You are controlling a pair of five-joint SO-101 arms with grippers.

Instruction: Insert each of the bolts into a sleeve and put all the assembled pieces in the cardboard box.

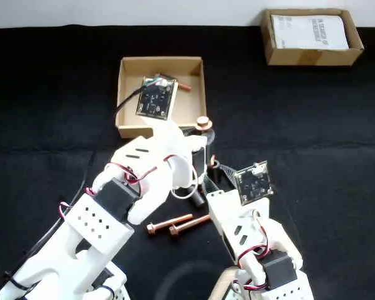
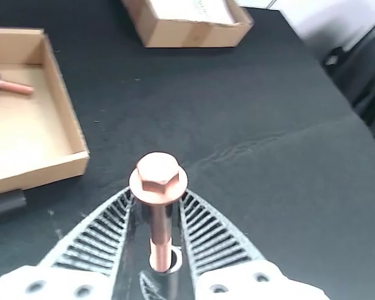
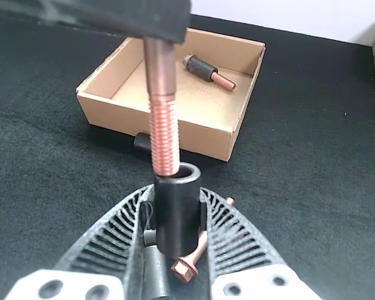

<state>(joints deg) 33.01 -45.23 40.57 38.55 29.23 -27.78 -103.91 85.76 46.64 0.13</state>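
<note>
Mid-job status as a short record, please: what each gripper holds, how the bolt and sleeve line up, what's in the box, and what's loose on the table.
left gripper: shut on bolt, head up
right gripper: shut on sleeve, upright
alignment: bolt's threaded tip at the sleeve's mouth, shank not yet inside
cardboard box: one assembled piece inside
loose bolts: two, lying on the table between the arms
spare sleeve: on the table beside the box's outer wall

Black cloth tabletop [image 1: 50, 94], white wall [image 1: 112, 12] behind, 1 paper-holding cardboard box [image 1: 306, 58] far back
</note>
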